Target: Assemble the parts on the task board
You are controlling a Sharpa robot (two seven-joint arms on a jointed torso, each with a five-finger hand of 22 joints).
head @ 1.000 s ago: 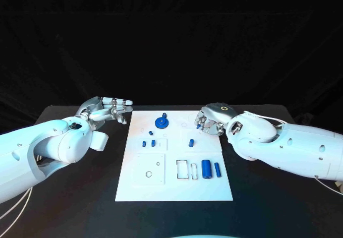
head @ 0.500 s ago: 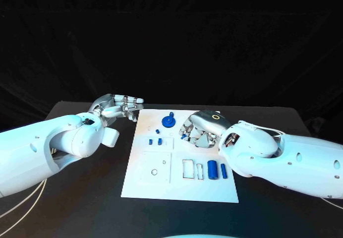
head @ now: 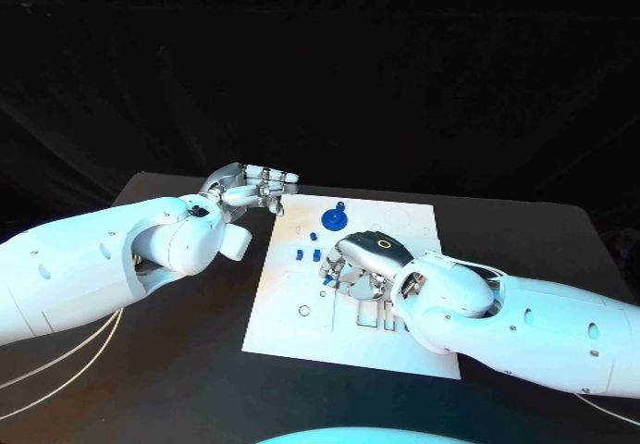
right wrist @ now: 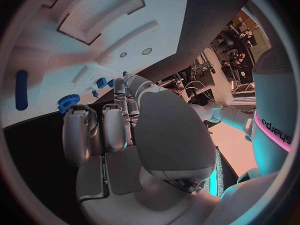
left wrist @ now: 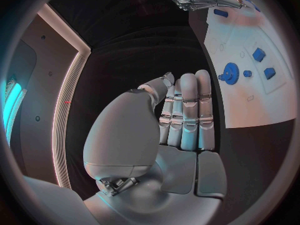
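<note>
Overhead, white task board (head: 400, 344) on black table (head: 174, 370)

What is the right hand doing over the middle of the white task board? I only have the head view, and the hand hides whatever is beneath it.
Observer: The right wrist view shows the silver right hand's palm bare; its fingers hold a small blue part.
Operator: And the left hand, by the board's far corner?
Observer: In the left wrist view the silver left hand holds nothing; its fingers lie straight and side by side.
Operator: Is anything close to it?
Observer: The round blue toothed gear stands on the white task board just past those fingertips, with a gap between them.
</note>
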